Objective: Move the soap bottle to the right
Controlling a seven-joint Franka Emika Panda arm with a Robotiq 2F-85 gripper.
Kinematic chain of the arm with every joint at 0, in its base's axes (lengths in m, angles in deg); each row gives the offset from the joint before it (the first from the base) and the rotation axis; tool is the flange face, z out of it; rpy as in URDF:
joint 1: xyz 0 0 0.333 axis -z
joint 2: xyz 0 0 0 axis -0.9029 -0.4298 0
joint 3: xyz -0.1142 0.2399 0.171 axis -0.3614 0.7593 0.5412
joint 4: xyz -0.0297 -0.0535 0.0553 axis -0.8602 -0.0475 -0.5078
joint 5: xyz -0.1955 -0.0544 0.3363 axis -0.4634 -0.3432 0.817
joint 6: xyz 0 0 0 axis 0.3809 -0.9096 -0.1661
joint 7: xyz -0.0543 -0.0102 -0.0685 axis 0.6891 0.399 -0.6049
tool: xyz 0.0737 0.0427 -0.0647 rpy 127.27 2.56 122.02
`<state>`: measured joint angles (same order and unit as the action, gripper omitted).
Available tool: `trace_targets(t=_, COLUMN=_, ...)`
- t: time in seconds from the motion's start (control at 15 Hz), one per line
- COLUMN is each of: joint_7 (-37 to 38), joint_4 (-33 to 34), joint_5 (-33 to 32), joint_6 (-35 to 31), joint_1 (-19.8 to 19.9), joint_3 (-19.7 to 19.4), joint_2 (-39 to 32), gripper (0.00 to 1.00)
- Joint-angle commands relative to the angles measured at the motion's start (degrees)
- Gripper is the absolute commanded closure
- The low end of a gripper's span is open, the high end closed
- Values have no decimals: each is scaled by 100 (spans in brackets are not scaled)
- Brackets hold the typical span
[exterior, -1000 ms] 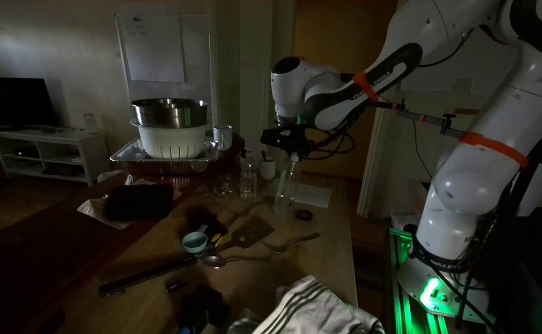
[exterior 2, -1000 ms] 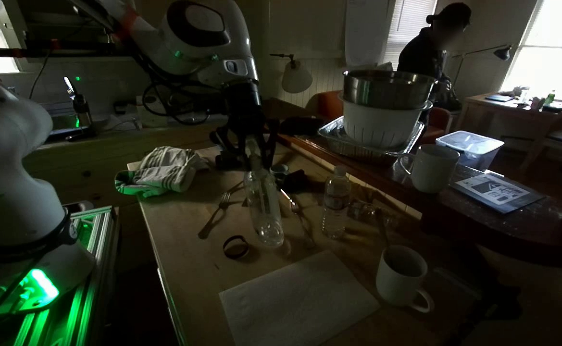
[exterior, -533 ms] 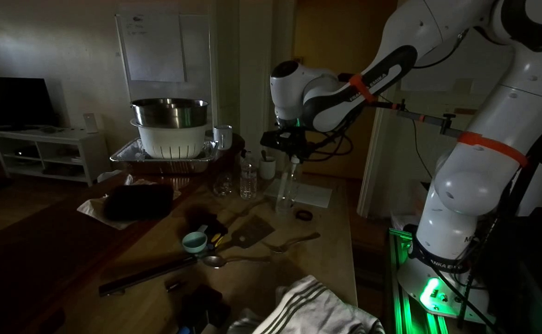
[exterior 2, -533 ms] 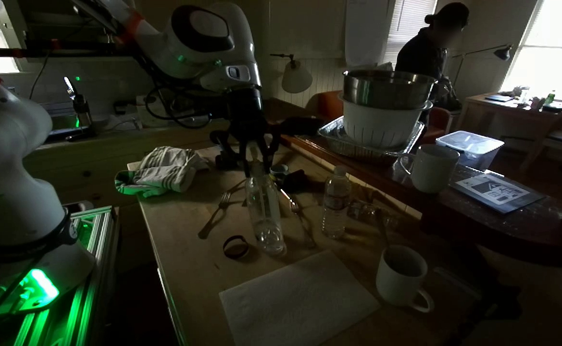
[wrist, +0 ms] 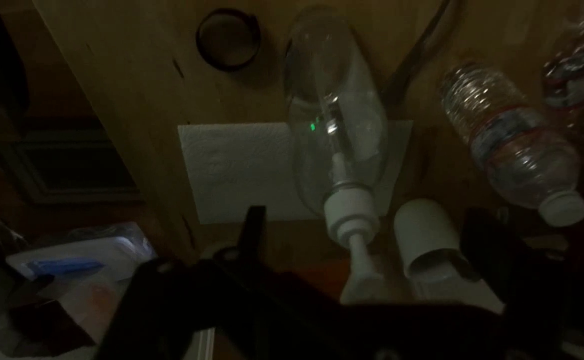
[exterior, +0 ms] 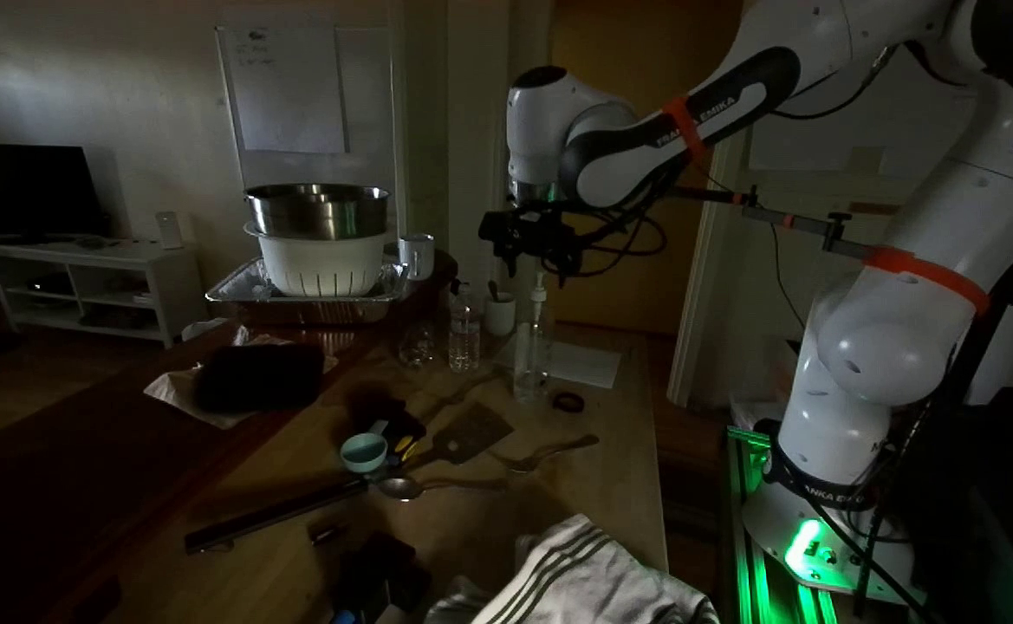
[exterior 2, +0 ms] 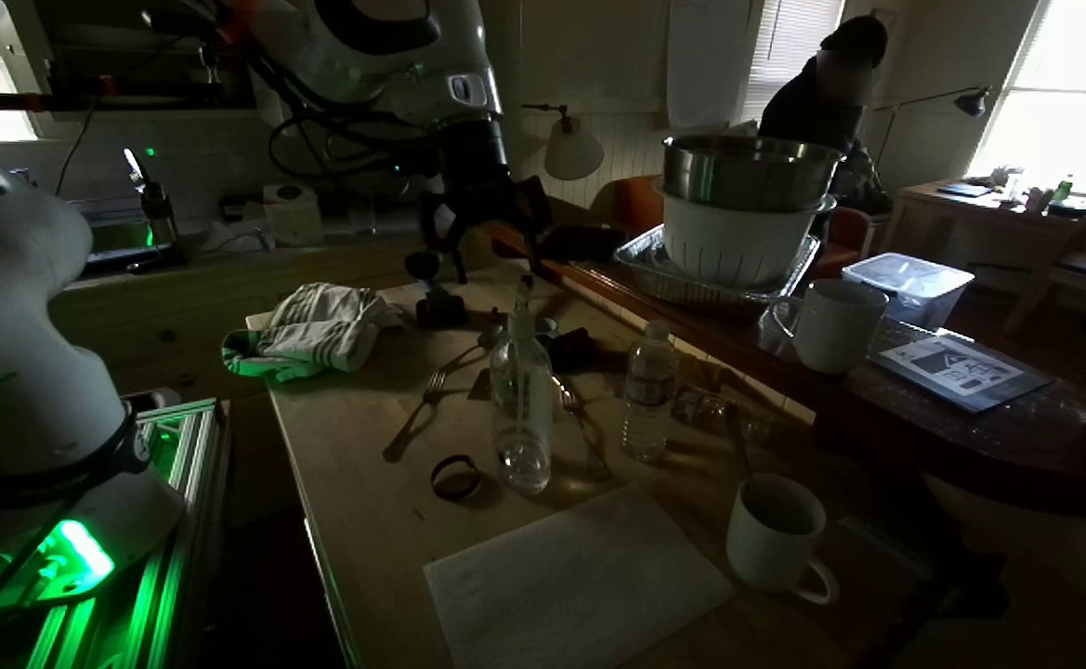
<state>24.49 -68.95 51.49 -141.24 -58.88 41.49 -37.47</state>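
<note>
The soap bottle [exterior 2: 521,418], clear with a white pump top, stands upright on the wooden table, near the middle in both exterior views. My gripper [exterior 2: 498,269] hangs over it with its two fingers spread wide. In an exterior view the pump head reaches up to just under the open gripper [exterior: 536,276]. From the wrist view I look down on the soap bottle [wrist: 339,125]; its pump lies between the spread fingers and touches neither. The end of the pump is partly covered by the dark gripper body.
A water bottle [exterior 2: 649,400] stands beside the soap bottle, and a white mug [exterior 2: 775,534] with a utensil in it lies beyond. Close by are a paper sheet [exterior 2: 580,576], a dark ring [exterior 2: 456,478] and forks [exterior 2: 412,413]. A striped towel [exterior: 593,576] covers one table end.
My gripper has opened, let go of the soap bottle's top and risen above it. The bottle, tilted in the grip before, has come upright on the table.
</note>
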Motion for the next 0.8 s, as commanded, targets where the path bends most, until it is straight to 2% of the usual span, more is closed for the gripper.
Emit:
trace_targets(t=0.0, joint_7=-1149, joint_4=208, joint_5=992, joint_6=398, joint_1=-321, joint_3=-123, joint_2=403, gripper=0)
trace_targets(t=0.13, joint_7=-1895, joint_4=321, joint_5=1729, joint_6=733, joint_1=-491, joint_3=-194, joint_2=725, gripper=0)
trace_targets(t=0.33, joint_7=-2976, joint_4=611, joint_5=2435, joint_6=1827, joint_1=-564, joint_3=-292, joint_2=1215, gripper=0)
trace_targets(t=0.47, joint_7=-3802, joint_4=804, joint_5=2431, joint_6=2584, joint_1=-497, joint_3=-359, joint_2=1590, gripper=0)
trace_targets(t=0.67, joint_7=-5047, joint_4=1266, joint_5=1875, joint_6=3665, joint_1=-231, joint_3=-474, joint_2=1843, gripper=0)
trace_targets(t=0.73, joint_7=-4439, joint_4=1078, joint_5=2145, joint_6=3216, joint_1=-123, joint_3=-219, joint_2=1718, gripper=0)
